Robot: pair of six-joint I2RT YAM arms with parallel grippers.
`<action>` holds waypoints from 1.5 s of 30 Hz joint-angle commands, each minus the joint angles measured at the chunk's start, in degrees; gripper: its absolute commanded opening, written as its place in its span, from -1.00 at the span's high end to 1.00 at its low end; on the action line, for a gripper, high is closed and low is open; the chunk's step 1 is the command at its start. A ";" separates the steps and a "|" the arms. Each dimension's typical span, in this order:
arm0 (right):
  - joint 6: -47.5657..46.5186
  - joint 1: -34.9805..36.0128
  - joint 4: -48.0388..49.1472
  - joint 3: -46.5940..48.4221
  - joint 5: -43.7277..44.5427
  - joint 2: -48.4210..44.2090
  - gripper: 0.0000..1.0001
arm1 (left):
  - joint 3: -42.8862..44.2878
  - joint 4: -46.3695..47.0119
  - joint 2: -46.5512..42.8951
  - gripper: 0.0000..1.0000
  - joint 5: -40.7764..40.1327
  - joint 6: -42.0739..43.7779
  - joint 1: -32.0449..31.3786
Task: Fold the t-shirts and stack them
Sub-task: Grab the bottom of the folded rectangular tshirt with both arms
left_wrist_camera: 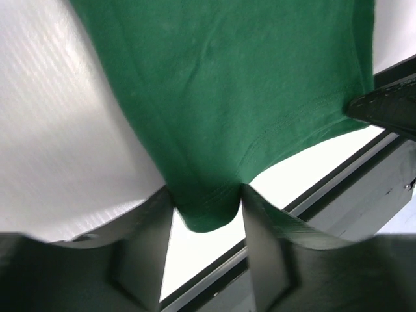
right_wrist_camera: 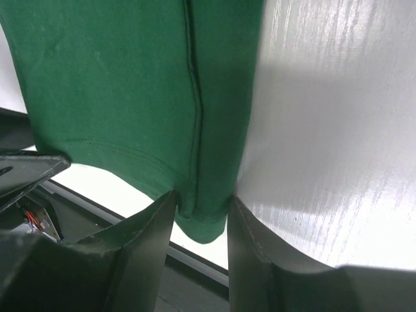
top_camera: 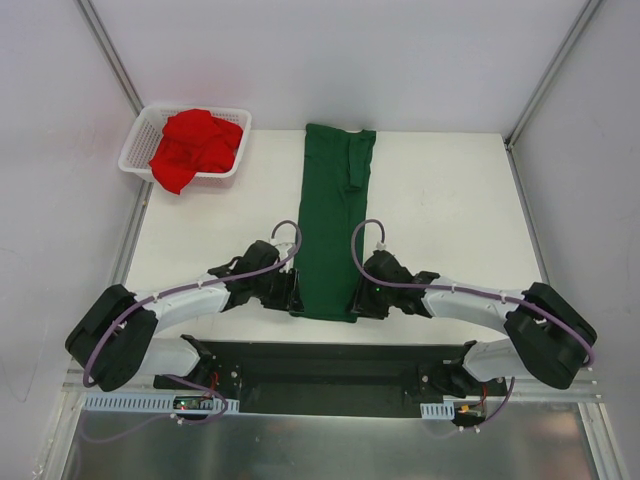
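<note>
At its near corners, fingers (left_wrist_camera: 146,247) are closing on the green t-shirt (top_camera: 330,230).

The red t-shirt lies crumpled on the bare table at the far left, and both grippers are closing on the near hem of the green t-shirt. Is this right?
No. The top external view shows the red t-shirt crumpled in the white basket at the far left, not on the bare table. The rest holds: the left gripper and the right gripper are closing on the near hem of the green t-shirt.
</note>
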 commanded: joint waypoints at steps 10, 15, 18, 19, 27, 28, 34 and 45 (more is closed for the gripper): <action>0.01 0.47 0.20 1.57 0.39 0.60 0.50 | -1.38 -1.90 -1.31 0.44 -0.90 -0.24 -0.37; -0.17 0.47 0.20 1.57 0.39 0.60 0.67 | -1.11 -1.90 -0.44 0.51 -1.34 -0.15 -0.37; -0.26 0.47 0.02 1.57 0.38 0.42 0.82 | -0.59 -1.90 0.35 0.70 -1.69 -0.24 -0.37; -0.52 0.47 -0.15 1.57 0.39 0.33 0.86 | -0.32 -1.90 0.97 0.80 -1.69 -0.24 -0.37; -1.40 0.56 -1.91 2.88 0.56 0.33 0.98 | 0.47 -2.16 1.50 1.00 -3.09 -0.41 -0.37; -1.49 0.47 -2.09 2.97 0.56 0.24 0.98 | 0.64 -2.08 1.50 1.00 -3.10 -0.24 -0.37; -2.45 0.91 -3.76 4.29 1.00 -0.11 0.98 | 0.21 -2.69 0.01 1.00 -3.45 -0.06 -0.37; -3.33 2.49 -10.69 4.99 3.02 -5.20 0.98 | 0.21 -10.86 -10.52 1.00 -2.92 -0.15 -0.37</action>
